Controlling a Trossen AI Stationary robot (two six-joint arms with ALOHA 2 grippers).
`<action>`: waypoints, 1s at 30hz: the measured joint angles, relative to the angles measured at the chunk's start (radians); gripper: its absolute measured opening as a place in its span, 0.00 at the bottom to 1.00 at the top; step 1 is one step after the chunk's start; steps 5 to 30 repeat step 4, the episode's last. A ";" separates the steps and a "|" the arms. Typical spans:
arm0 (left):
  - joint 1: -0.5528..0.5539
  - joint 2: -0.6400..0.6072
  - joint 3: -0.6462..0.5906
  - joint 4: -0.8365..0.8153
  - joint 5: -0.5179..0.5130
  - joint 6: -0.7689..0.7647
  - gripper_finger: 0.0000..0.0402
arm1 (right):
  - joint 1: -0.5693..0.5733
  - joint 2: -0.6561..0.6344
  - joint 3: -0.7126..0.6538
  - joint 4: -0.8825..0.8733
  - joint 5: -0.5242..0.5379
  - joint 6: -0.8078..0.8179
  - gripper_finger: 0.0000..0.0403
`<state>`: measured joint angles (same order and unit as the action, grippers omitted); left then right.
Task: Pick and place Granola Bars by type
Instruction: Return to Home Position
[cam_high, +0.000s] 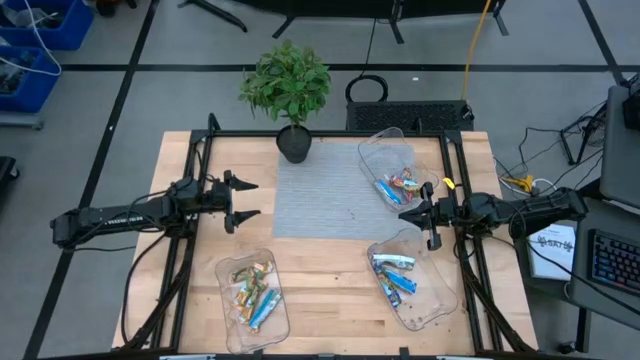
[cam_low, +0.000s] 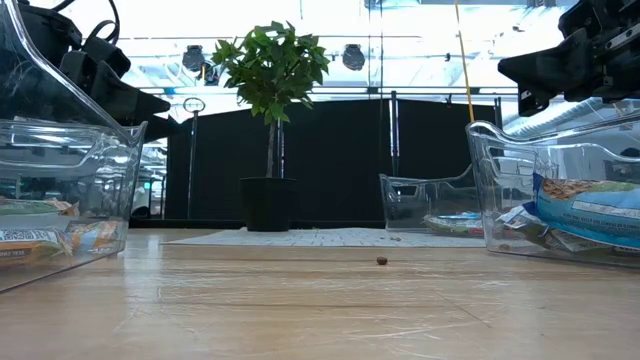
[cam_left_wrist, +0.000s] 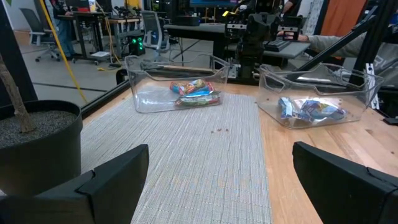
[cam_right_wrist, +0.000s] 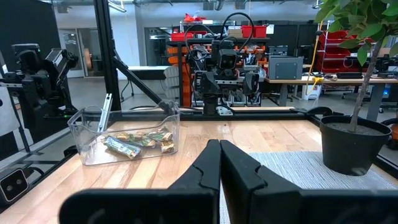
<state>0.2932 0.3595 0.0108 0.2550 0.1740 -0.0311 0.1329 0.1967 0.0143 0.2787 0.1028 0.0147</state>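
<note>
I'd ease my empty, pinched-together right gripper (cam_high: 405, 213) straight back, clearing the clear plastic bin (cam_high: 432, 300) of shiny blue-wrapped granola bars (cam_high: 392, 272); left gripper (cam_high: 252, 199) waits opposite, spread wide, empty.

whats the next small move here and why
Probably just ease the shut right pincer back from between the upper right bin and lower right bin toward rest: the granola bars all lie in bins, none on the grey mat. The left pincer waits open beside it.

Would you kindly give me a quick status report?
Left gripper open, right gripper shut, neither holding anything. Granola bars sit in three clear bins. Nothing in the way.
</note>
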 joint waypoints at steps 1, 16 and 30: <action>0.000 0.000 0.000 0.000 0.000 0.000 0.99 | 0.000 0.000 0.000 0.000 0.000 0.000 0.00; 0.000 0.000 0.000 0.000 0.000 0.000 0.99 | 0.000 0.000 0.000 0.000 0.000 0.000 0.00; 0.000 0.000 0.000 0.000 0.000 0.000 0.99 | 0.000 0.000 0.000 0.000 0.000 0.000 0.00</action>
